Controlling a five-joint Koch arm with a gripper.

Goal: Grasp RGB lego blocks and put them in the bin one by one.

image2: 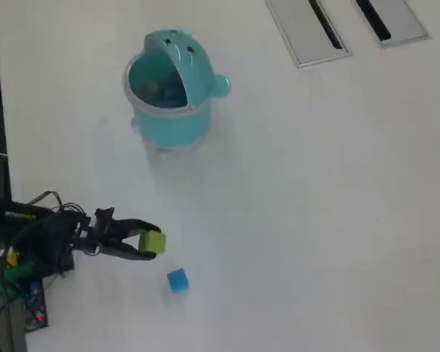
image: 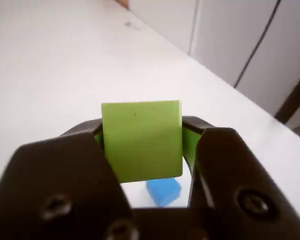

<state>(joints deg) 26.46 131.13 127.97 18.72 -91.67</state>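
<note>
My gripper [image2: 151, 241] is shut on the yellow-green block [image2: 153, 242] and holds it above the white table at the lower left of the overhead view. In the wrist view the yellow-green block [image: 142, 140] fills the gap between my black jaws. The blue block [image2: 177, 280] lies on the table just below and right of my gripper; it shows under the held block in the wrist view [image: 163, 191]. The teal whale bin [image2: 169, 88] stands upright at the upper left with its lid open. The red block is not in view.
Two grey slotted panels [image2: 308, 31] sit in the table at the top right. The arm's base with wires [image2: 22, 249] is at the left edge. In the wrist view the table's edge [image: 225, 82] runs along the right, with a dark cable beyond.
</note>
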